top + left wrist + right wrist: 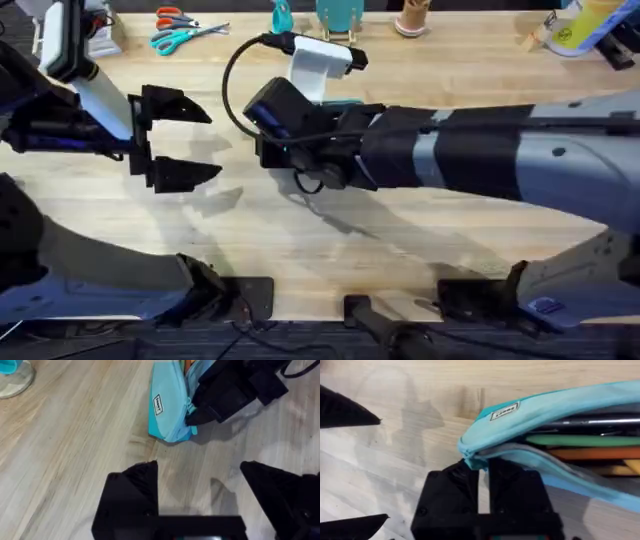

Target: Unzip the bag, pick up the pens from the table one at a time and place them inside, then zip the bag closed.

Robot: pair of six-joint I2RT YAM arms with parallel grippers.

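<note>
Black fingers of the right gripper (481, 467) are pressed together on the end of the bag (555, 415), pinching the fabric where the zipper line begins, most likely at the small pull, though the pull itself is hidden between the pads. That hold makes sense for the closing step: the mouth gapes open and the pens (580, 445), one green and one orange, already lie lengthwise inside beside darker items. Reaching across the middle, the right arm covers the bag near the table's (420, 255) centre. To the left, well apart, the left gripper (185, 140) hovers with its fingers spread, holding nothing, probably waiting to steady the pouch. Scissors (180, 30) lie at the far edge.
</note>
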